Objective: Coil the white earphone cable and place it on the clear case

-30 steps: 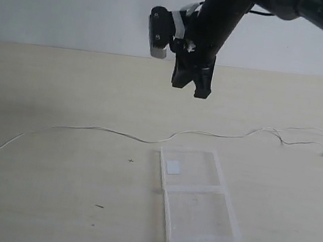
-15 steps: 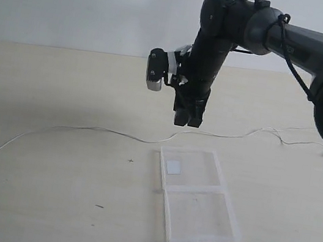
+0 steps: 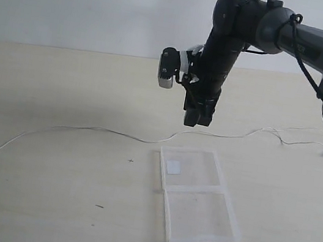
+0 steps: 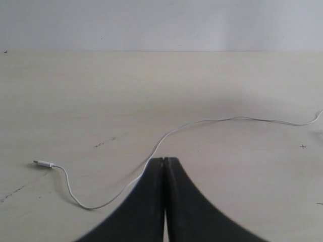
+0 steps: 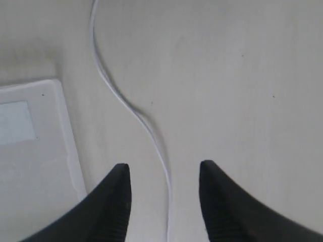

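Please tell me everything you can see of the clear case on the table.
The case is a flat box of clear plastic, opened into two rectangular halves joined at a hinge. It lies flat on the table with nothing inside. The half farther from the exterior camera bears a small white square sticker. The cable runs past that half's edge without touching it. The right gripper hangs over the cable beside the case, jaws apart, touching neither.

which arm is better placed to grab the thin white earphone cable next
Probably right: the right gripper is open above the thin white earphone cable, which lines up between its jaws, beside the flat clear plastic case. The left gripper is shut, with the cable's plug in its view.
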### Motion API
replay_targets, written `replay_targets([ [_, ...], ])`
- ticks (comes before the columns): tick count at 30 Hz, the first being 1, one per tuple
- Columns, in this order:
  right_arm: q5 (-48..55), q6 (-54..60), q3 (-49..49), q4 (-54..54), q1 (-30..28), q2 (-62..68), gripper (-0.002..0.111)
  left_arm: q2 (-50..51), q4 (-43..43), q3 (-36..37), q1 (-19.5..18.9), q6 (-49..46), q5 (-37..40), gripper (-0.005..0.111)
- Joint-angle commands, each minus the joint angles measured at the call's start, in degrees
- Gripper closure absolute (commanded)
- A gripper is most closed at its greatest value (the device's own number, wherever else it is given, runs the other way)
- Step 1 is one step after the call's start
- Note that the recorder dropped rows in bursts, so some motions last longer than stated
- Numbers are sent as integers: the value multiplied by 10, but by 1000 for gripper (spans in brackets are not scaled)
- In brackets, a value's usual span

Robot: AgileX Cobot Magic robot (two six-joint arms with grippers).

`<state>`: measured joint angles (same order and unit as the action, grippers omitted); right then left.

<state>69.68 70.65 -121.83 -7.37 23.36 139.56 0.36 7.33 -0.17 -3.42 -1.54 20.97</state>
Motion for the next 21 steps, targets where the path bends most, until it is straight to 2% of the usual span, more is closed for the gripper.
replay_targets([
  [1,3,-2,-2,-24,-2,11,65,-4,-1,2,-1,3,-3,107],
  [21,-49,-4,28,-2,-2,15,65,-4,-1,2,-1,3,-3,107],
])
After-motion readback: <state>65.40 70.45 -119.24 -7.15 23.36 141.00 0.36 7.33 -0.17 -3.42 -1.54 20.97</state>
